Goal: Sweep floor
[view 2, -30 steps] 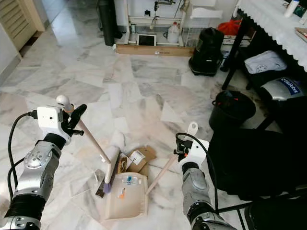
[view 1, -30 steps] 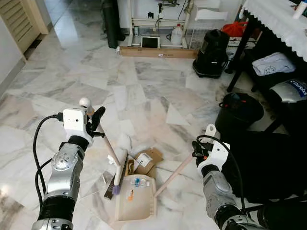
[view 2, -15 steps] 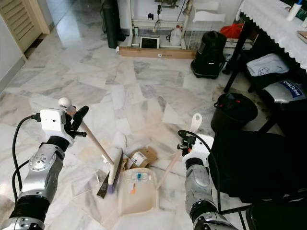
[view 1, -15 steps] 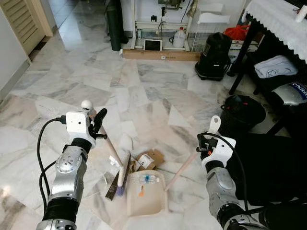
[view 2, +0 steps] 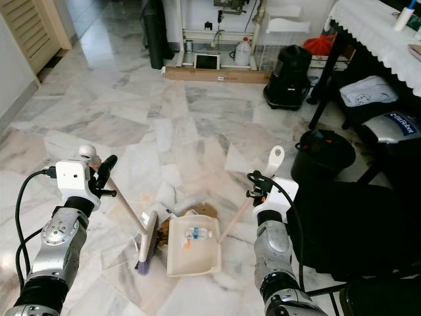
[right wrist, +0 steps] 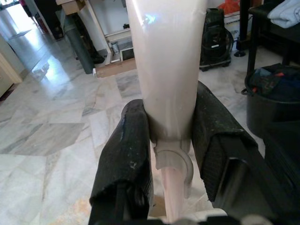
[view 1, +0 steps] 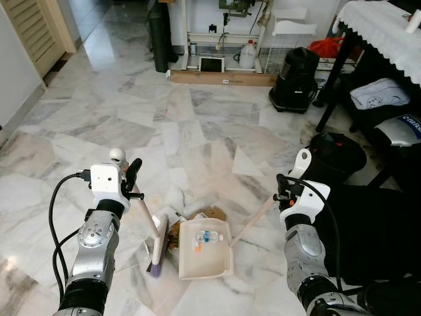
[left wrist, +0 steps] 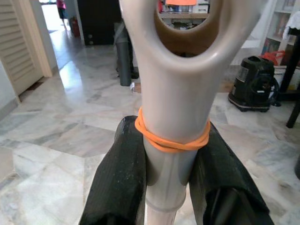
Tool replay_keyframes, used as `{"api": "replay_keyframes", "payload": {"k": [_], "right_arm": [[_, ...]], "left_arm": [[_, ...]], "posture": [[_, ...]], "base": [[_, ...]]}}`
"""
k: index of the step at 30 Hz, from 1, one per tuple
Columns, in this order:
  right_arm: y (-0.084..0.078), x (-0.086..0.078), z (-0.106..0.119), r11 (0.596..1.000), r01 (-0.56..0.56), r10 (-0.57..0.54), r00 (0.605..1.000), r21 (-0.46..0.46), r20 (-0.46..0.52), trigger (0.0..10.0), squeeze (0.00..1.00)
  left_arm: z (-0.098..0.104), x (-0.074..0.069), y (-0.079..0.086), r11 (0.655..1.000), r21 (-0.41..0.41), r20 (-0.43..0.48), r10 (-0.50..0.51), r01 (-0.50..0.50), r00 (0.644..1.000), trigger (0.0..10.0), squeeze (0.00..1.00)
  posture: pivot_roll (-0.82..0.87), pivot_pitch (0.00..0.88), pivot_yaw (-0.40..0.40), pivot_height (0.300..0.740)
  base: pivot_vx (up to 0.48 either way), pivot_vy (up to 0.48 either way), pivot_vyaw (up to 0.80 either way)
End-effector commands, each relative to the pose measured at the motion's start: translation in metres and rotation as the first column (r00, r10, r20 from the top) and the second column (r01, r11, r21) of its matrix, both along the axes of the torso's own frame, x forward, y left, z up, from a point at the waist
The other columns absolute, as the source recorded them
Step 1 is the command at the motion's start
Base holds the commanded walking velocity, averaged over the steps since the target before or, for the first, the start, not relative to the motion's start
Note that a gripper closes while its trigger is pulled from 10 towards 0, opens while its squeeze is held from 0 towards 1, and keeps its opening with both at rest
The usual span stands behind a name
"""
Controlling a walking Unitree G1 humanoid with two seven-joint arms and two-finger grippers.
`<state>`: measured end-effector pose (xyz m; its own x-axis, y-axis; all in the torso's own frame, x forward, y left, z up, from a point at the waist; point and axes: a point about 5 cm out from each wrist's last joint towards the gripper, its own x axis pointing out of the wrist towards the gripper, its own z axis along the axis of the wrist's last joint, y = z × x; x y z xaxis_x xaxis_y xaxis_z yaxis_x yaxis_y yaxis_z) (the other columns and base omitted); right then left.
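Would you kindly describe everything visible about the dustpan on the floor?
The dustpan is cream-coloured, apparently plastic, a shallow tray with raised walls, lying on the marble floor. Its long pale handle slants up to the right gripper, whose fingers clamp the handle's top. Inside lie a few scraps, one orange, one bluish. The brush head stands right beside it; cardboard scraps lie by its far edge.

A glossy grey-veined marble floor (view 1: pixel 210 125) runs to a louvred door (view 1: pixel 36 29), with a white-clothed table (view 1: pixel 385 29) and black bin (view 1: pixel 337 153) beside it.
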<state>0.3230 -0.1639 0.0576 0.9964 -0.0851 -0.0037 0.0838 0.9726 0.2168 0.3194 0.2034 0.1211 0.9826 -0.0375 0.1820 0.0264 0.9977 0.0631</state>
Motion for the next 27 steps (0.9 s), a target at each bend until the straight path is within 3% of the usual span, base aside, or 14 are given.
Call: {"api": "replay_keyframes", "payload": {"k": [1, 24, 27], "right_arm": [[-0.0005, 0.0073, 0.0183, 1.000, 0.013, -0.012, 0.995, -0.009, 0.096, 10.0, 0.00], [-0.0013, 0.0132, 0.0250, 0.998, 0.037, -0.033, 0.995, -0.047, 0.091, 10.0, 0.00], [-0.0021, 0.0130, 0.0243, 0.998, 0.038, -0.033, 0.996, -0.059, 0.085, 10.0, 0.00]], "left_arm": [[0.0121, 0.0036, -0.0012, 0.999, 0.038, 0.061, -0.003, 0.000, 0.998, 10.0, 0.00], [0.0158, 0.0084, -0.0027, 0.999, 0.023, 0.086, 0.024, -0.026, 0.996, 10.0, 0.00], [0.0159, 0.0091, -0.0042, 1.000, 0.020, 0.087, 0.021, -0.023, 0.996, 10.0, 0.00]], "posture": [[0.06, 0.000, -0.024, 0.740], [0.05, 0.000, -0.020, 0.740], [0.05, 0.000, -0.020, 0.740]], "base": [[0.000, 0.000, 0.00], [0.000, 0.000, 0.00], [0.000, 0.000, 0.51]]}}
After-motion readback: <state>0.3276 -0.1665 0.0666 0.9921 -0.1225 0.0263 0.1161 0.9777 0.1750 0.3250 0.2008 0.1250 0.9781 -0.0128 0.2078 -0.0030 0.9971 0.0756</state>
